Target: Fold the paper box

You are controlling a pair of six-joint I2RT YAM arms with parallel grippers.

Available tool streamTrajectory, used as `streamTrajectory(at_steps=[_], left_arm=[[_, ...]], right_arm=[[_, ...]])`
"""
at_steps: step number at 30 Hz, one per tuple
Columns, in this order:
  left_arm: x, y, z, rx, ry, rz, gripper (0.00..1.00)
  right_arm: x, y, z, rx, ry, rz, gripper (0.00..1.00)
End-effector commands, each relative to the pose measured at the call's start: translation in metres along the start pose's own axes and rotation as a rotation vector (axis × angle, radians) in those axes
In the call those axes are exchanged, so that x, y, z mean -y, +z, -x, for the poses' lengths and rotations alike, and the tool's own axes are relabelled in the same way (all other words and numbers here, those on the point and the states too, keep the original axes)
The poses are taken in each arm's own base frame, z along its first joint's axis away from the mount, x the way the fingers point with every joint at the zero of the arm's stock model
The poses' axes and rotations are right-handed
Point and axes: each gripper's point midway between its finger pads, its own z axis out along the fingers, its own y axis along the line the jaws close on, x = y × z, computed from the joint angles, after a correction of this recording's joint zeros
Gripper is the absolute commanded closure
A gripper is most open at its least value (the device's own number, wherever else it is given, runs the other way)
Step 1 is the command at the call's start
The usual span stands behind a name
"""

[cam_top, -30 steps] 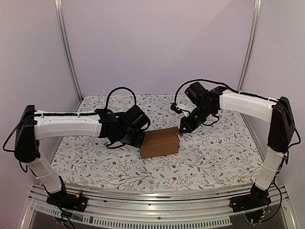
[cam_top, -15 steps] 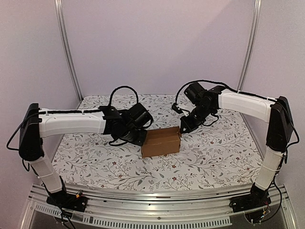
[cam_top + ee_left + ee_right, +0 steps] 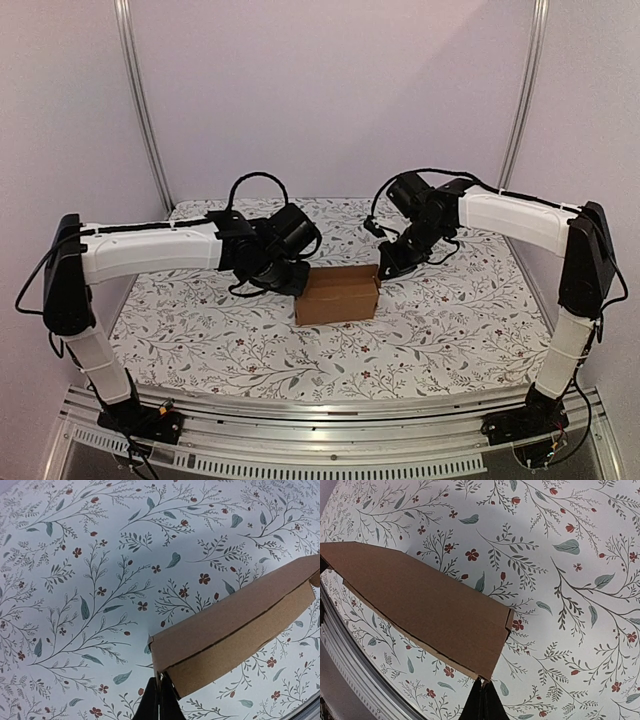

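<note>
The paper box point(image 3: 338, 296) lies open at the centre of the top view, on the floral surface point(image 3: 450, 320). The left gripper point(image 3: 159, 704), fingers pressed together, meets the box's left end corner. The right gripper point(image 3: 482, 704), likewise closed, sits at the box's upper-right corner.

Mid-table point(image 3: 450, 330): paper box point(image 3: 338, 295). At its 9 o'clock, against the left end: left gripper point(image 3: 296, 283). At 1 o'clock, by the far right corner: right gripper point(image 3: 384, 268).
</note>
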Motion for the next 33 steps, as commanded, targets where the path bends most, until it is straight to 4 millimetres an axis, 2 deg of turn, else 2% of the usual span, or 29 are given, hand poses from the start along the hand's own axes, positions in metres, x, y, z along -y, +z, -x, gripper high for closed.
streamTrajectory(at_steps=[1, 10, 18, 24, 33], left_arm=[[0.006, 0.009, 0.003, -0.044, -0.035, -0.035, 1.0], [0.002, 0.016, 0.006, -0.095, -0.143, -0.059, 1.0], [0.011, 0.025, 0.004, -0.136, -0.235, -0.098, 1.0], [0.016, 0.035, -0.001, -0.167, -0.26, -0.102, 1.0], [0.02, 0.036, -0.004, -0.159, -0.238, -0.094, 1.0]], right_arm=[[-0.011, -0.002, 0.008, 0.014, 0.011, 0.039, 1.0], [-0.012, -0.001, 0.009, 0.009, 0.014, 0.047, 1.0], [-0.011, 0.001, 0.007, 0.005, 0.022, 0.043, 1.0], [-0.01, 0.001, 0.006, 0.008, 0.028, 0.041, 1.0], [-0.01, 0.004, 0.001, -0.003, 0.039, 0.047, 1.0]])
